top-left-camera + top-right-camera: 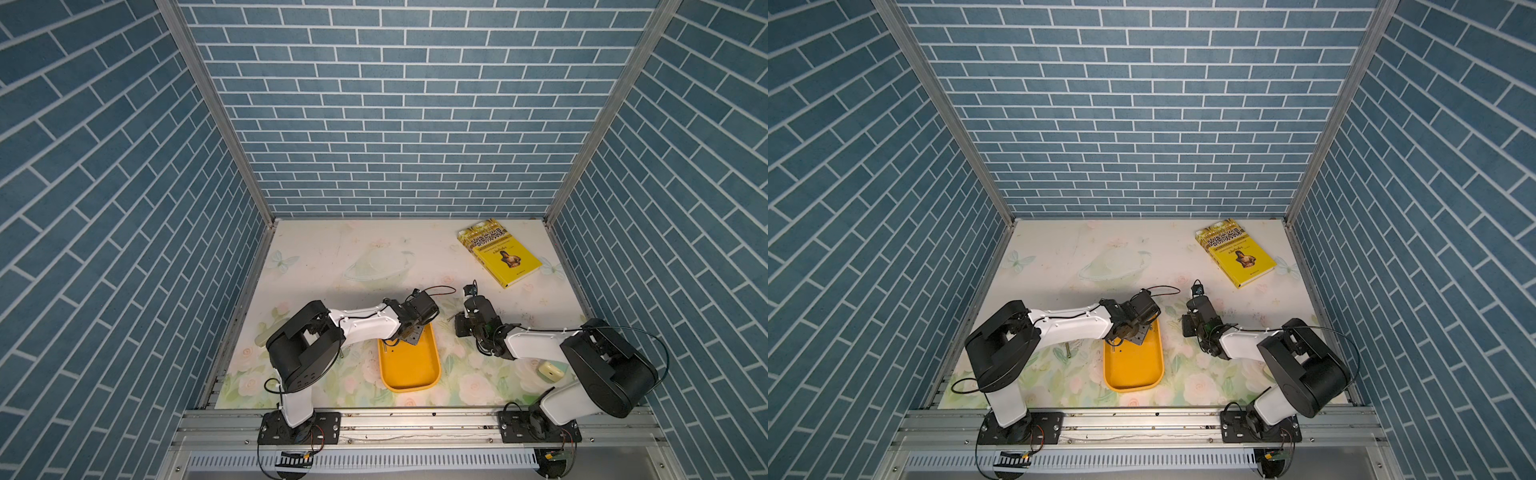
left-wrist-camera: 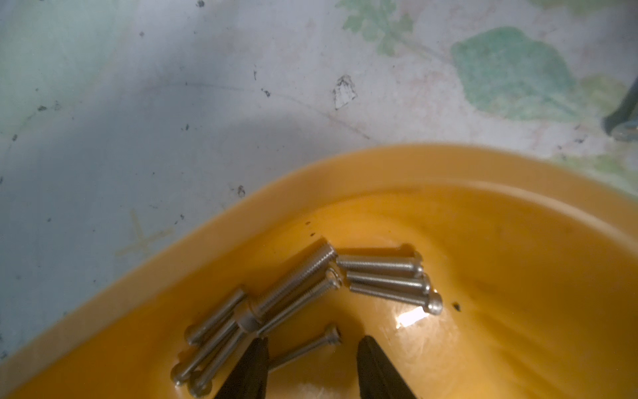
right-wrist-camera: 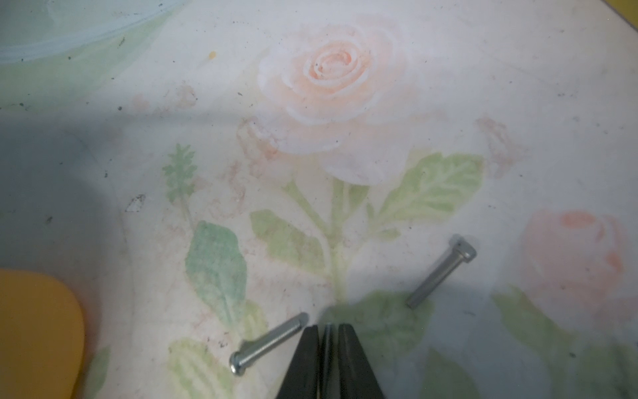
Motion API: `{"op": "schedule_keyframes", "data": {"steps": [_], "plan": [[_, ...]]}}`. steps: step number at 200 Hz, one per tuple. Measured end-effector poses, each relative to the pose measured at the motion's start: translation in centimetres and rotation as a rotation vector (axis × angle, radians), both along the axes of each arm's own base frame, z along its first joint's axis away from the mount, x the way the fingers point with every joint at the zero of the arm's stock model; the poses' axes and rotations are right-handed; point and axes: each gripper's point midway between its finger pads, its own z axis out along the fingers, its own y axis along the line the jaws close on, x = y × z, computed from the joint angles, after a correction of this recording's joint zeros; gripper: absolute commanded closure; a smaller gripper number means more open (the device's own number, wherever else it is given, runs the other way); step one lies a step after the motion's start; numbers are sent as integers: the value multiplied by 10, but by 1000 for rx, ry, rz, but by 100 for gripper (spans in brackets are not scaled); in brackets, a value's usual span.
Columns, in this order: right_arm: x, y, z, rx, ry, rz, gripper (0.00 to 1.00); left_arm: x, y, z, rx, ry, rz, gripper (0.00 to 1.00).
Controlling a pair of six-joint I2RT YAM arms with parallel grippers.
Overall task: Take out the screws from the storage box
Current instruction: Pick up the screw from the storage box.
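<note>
The storage box [image 1: 411, 374] lies at 6 o'clock on the table [image 1: 332, 257]. The left gripper [image 2: 312, 342] hangs over its 11 o'clock corner with fingers [image 2: 255, 369] apart, one of the screws [image 2: 297, 277] lying loose between them and the rest heaped just beyond. At 2 o'clock of the box, the right gripper [image 3: 328, 331] has its fingers [image 3: 352, 362] pinched on a thin grey screw, with two more on the table either side.

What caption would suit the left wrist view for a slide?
Open left gripper poised over loose screws inside the storage box.
</note>
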Motion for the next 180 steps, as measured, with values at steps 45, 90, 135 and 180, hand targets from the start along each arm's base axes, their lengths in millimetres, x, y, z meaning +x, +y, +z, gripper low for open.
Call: {"op": "schedule_keyframes", "data": {"steps": [45, 90, 135, 180], "plan": [[0, 0, 0, 2, 2, 2, 84, 0, -5, -3, -20, 6, -7, 63], [0, 1, 0, 3, 3, 4, 85, -1, -7, -4, -34, 17, -7, 68], [-1, 2, 0, 6, 5, 8, 85, -2, -9, -7, -50, 18, 1, 76], [-1, 2, 0, 8, 6, 10, 85, 1, -14, -10, -69, 11, -3, 92]]}}
